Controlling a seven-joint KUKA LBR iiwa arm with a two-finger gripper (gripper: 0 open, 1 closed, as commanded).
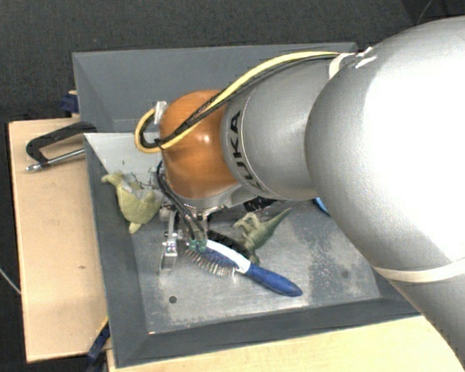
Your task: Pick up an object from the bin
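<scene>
My gripper (182, 241) hangs below the orange wrist cover in the left half of the bin, fingers pointing down and standing open. One metal finger (171, 248) reaches the bin floor; the other is at the bristle end of a hairbrush (233, 264) with a white and blue handle that lies slanted toward the front right. I see nothing between the fingers. A pale yellow-green soft toy (137, 202) lies just left of the gripper. A green toy dinosaur (259, 228) lies to its right, above the brush.
A white sheet (117, 151) leans in the back left corner. A small blue thing (320, 206) peeks out from under the arm at the right. The arm hides most of the bin's back and right side. Bare floor shows along the front.
</scene>
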